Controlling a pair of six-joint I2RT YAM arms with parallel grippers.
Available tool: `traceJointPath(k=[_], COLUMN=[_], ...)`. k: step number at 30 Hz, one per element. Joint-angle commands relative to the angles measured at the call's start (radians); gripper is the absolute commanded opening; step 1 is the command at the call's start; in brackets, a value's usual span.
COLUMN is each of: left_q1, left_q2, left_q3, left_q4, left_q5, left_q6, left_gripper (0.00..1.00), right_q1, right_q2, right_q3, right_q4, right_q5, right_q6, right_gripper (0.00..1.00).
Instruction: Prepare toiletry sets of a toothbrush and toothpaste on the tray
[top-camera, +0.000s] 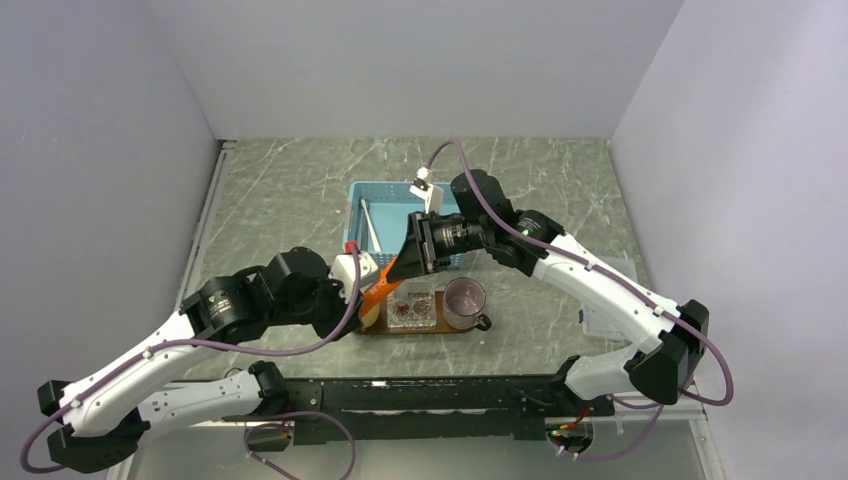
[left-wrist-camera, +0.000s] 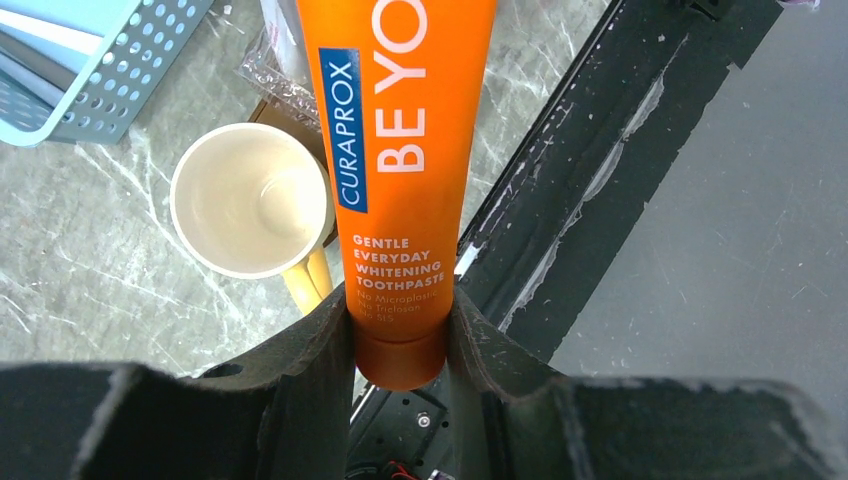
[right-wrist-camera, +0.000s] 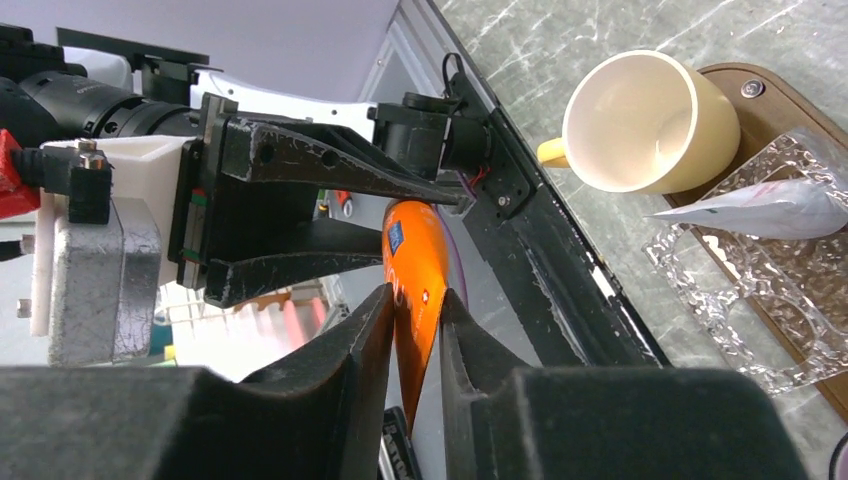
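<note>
Grey marble table (top-camera: 300, 200); above it the toothpaste (left-wrist-camera: 400, 150), glossy orange, white lettering.

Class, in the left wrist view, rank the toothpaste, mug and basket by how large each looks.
1. The toothpaste: largest, because it is nearest the camera.
2. The mug and the basket: roughly alike as seen. The basket is cut off by the frame's edge, so I leave these two unranked.

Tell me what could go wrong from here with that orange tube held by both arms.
The left jaws and right jaws both pinch the orange plastic toothpaste tube at once; if one arm pulls before the other releases, it may twist or slip free. The cream ceramic mug sits below; a dropped tube could knock it.
</note>
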Motion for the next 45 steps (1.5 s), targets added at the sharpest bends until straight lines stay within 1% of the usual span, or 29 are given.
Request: traceJointPath(k=[1, 4, 5, 6, 9, 10, 11, 12, 15, 17, 22, 28, 33, 37, 38, 44, 45], left_q1=[-0.006, -0.006, -0.006, -0.006, -0.006, -0.007, -0.006, -0.006, -0.006, -0.006, -0.006, -0.007, -0.006, -0.006, -0.006, -0.006, -0.006], left_q2=[-0.005, -0.007, -0.006, -0.005, -0.004, -0.004, -0.006, -0.008, -0.009, -0.009, -0.007, -0.036, -0.065, -0.087, -0.092, -0.153, -0.166], left_q3=[0.008, 0.007, 0.006, 0.007, 0.009, 0.011, 0.012, 0.013, 0.011, 0.007, 0.006, 0.037, 0.054, 0.036, 0.029, -0.028, -0.037], left_q4=[0.032, 0.035, 0.034, 0.035, 0.033, 0.033, 0.033, 0.034, 0.035, 0.037, 0.039, 0.044, 0.057, 0.088, 0.102, 0.167, 0.172], left_q5=[-0.016, -0.018, -0.019, -0.019, -0.021, -0.027, -0.034, -0.038, -0.031, -0.022, -0.008, 0.016, 0.013, -0.015, -0.020, -0.080, -0.116], left_q6=[0.010, 0.009, 0.009, 0.008, 0.008, 0.008, 0.006, 0.004, 0.005, 0.006, 0.006, 0.005, -0.009, -0.036, -0.045, -0.084, -0.087], left_gripper=[0.00, 0.00, 0.00, 0.00, 0.00, 0.04, 0.13, 0.19, 0.27, 0.31, 0.51, 0.67, 0.75, 0.79, 0.82, 0.84, 0.85], right_q1=[-0.003, -0.003, -0.003, -0.003, -0.002, -0.002, -0.002, -0.002, -0.004, -0.004, -0.003, -0.004, -0.003, -0.005, -0.004, -0.003, -0.004], right_q2=[-0.005, -0.005, -0.005, -0.005, -0.008, -0.010, -0.012, -0.014, -0.023, -0.031, -0.046, -0.056, -0.069, -0.069, -0.064, -0.034, -0.024], right_q3=[0.003, -0.011, -0.014, -0.016, -0.023, -0.026, -0.029, -0.033, -0.044, -0.039, -0.007, 0.052, 0.147, 0.208, 0.226, 0.341, 0.354], right_q4=[0.042, 0.056, 0.060, 0.061, 0.064, 0.069, 0.073, 0.077, 0.073, 0.060, -0.002, -0.091, -0.234, -0.349, -0.383, -0.590, -0.613], right_q5=[-0.022, -0.029, -0.032, -0.031, -0.029, -0.031, -0.032, -0.033, -0.025, -0.016, 0.022, 0.069, 0.143, 0.188, 0.205, 0.368, 0.398], right_q6=[0.011, 0.018, 0.020, 0.021, 0.022, 0.025, 0.028, 0.031, 0.027, 0.014, -0.031, -0.089, -0.185, -0.266, -0.286, -0.411, -0.419], right_gripper=[0.20, 0.08, 0.03, 0.00, 0.00, 0.00, 0.00, 0.00, 0.00, 0.00, 0.00, 0.00, 0.00, 0.00, 0.00, 0.00, 0.00])
